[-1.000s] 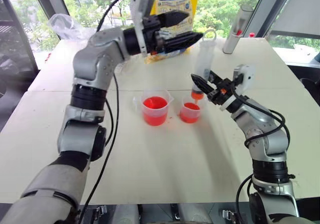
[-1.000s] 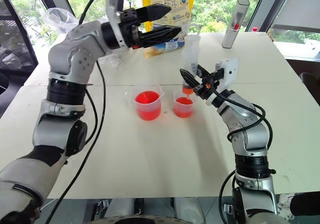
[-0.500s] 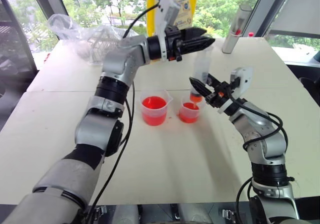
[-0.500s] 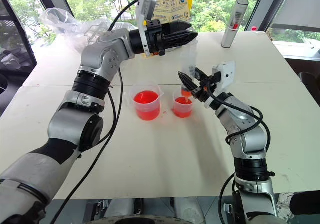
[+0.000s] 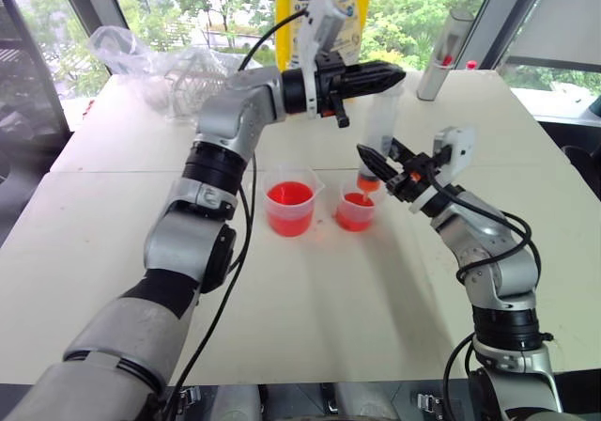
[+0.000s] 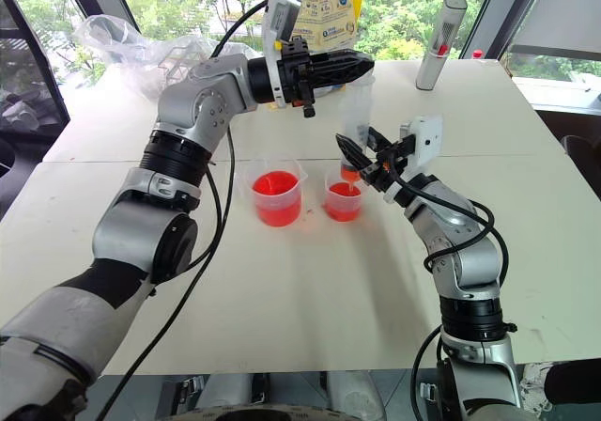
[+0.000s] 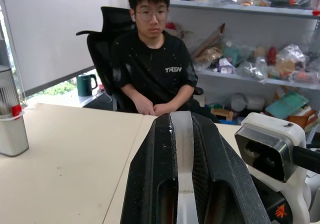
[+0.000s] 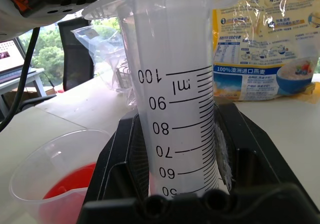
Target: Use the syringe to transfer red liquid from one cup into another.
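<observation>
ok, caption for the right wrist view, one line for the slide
Right gripper clamps the clear syringe barrel upright, with the larger beaker of red liquid beside it.

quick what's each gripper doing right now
Left gripper: closed at the top of the syringe, around its plunger end.
Right gripper: closed on the syringe barrel, tip over the smaller beaker.

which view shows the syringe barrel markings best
The right wrist view: the syringe sits close up between the right gripper's fingers, its printed scale readable. The left and right eye views show the whole barrel upright over the smaller beaker, but far too small to read.
</observation>
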Available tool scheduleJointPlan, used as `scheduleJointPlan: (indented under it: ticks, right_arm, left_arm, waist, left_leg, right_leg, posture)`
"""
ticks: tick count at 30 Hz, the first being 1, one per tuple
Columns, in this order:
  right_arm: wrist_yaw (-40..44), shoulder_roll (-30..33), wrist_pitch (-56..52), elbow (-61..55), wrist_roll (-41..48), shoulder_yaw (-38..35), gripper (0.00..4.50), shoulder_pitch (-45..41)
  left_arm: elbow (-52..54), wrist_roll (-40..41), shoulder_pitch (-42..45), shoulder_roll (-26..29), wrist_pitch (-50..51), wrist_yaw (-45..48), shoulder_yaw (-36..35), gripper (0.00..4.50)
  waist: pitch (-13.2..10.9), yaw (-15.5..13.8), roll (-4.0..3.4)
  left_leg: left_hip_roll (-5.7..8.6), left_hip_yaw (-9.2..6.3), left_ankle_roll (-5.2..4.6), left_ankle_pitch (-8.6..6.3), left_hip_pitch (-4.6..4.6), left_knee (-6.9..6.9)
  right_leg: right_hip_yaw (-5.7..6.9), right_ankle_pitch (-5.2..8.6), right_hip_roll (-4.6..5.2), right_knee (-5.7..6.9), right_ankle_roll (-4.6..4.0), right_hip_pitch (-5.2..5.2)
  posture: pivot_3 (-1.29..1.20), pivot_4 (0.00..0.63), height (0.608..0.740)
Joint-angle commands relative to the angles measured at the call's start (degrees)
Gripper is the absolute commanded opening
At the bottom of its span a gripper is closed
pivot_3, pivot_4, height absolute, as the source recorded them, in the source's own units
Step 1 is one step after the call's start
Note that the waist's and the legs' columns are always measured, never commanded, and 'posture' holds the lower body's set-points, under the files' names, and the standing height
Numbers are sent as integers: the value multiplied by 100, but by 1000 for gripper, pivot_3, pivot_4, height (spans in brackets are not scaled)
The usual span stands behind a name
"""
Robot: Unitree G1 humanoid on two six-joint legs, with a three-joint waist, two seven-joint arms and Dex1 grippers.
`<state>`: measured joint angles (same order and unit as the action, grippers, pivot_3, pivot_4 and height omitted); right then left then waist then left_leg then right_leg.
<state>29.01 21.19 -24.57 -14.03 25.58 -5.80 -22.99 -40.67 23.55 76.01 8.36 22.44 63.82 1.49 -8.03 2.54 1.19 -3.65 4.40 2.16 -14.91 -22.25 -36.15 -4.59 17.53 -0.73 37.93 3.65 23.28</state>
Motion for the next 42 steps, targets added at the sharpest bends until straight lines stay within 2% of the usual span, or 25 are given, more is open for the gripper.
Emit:
scheduleJointPlan:
  ticks: [1, 16, 28, 42]
  right_arm:
    - [-11, 50, 60, -430, 99, -70, 1365, -254]
    - [-86, 198, -267, -732, 313, -316, 1365, -499]
    - [-161, 370, -566, -943, 573, -524, 1365, -561]
    - [-156, 546, -637, -942, 712, -560, 1365, -569]
  left_arm:
    - [403, -106, -111, 36, 79, 188, 160, 29]
    - [1288, -173, -807, 25, 493, 218, 369, 29]
    - [1597, -280, -1385, -28, 604, -12, 471, 29]
    - [1758, -205, -1396, -35, 681, -213, 350, 29]
  waist:
    - [0, 1, 0]
    - [0, -4, 0]
    - [0, -5, 0]
    - [0, -9, 0]
  left_leg:
    - [0, 0, 0, 0, 0, 1]
    - [-2, 0, 0, 0, 0, -2]
    - [-4, -1, 0, 0, 1, -3]
    - [-4, -1, 0, 0, 2, -3]
  right_leg:
    - [0, 0, 0, 0, 0, 0]
    - [-1, 0, 0, 2, 0, -1]
    - [-2, 0, 0, 3, 0, -2]
    - [-2, 0, 0, 3, 0, -2]
  posture:
    - [0, 150, 740]
    - [0, 150, 740]
    - [0, 150, 740]
    - [0, 150, 740]
